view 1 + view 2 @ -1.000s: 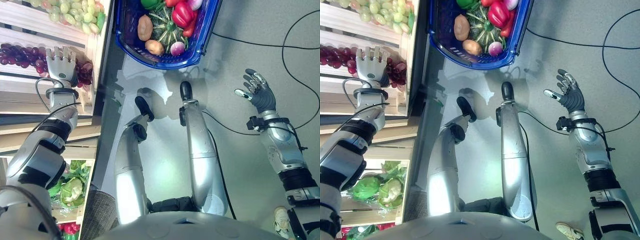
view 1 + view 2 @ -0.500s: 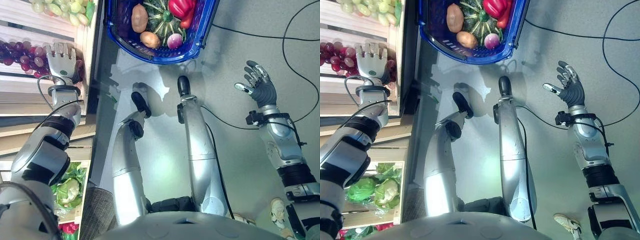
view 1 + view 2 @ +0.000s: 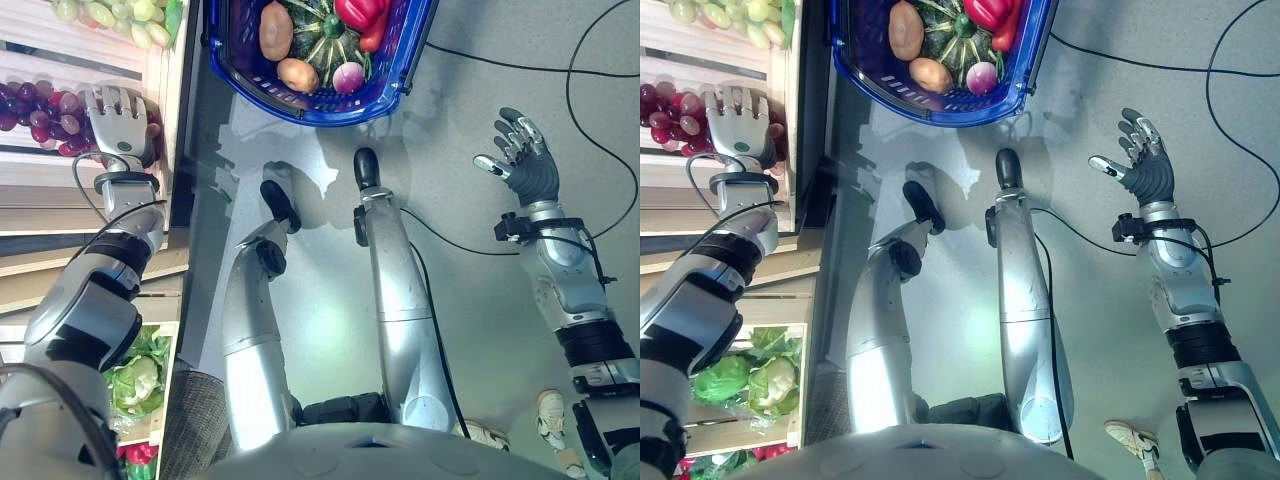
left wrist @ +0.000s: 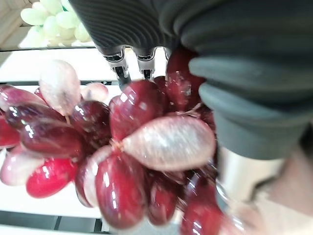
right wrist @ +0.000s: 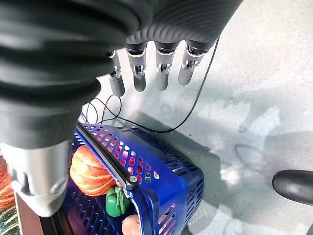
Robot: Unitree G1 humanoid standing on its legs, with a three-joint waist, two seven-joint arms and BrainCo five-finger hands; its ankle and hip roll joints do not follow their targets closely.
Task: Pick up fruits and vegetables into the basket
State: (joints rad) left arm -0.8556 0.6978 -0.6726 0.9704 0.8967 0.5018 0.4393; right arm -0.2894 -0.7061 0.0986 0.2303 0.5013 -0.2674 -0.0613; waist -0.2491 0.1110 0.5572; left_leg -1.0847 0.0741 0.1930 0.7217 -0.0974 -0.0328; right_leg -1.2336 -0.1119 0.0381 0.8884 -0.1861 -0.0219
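Note:
A bunch of red grapes (image 3: pixel 38 112) lies on a wooden shelf at the left. My left hand (image 3: pixel 118 122) rests on its right end with straight fingers (image 3: pixel 105 99) laid over the fruit. In the left wrist view the red grapes (image 4: pixel 146 147) press against the palm, between the fingers (image 4: pixel 122 71) and the thumb (image 4: pixel 242 178). The blue basket (image 3: pixel 300 108) stands on the floor ahead and holds potatoes (image 3: pixel 275 30), a green squash (image 3: pixel 322 40), a red pepper (image 3: pixel 360 12) and a turnip (image 3: pixel 348 76). My right hand (image 3: pixel 525 165) hangs open over the floor at the right, holding nothing.
Green grapes (image 3: pixel 125 12) lie on the shelf above the red ones. Lower shelves hold cabbages (image 3: pixel 140 370) and red produce (image 3: pixel 140 455). The shelf's front edge (image 3: pixel 178 150) runs beside the basket. The right wrist view shows the basket's rim (image 5: pixel 117 164) and grey floor (image 5: pixel 264 98).
The whole view has shifted, so the camera moved. My left hand stays on the red grapes. My right hand has stayed at about the same height, still open.

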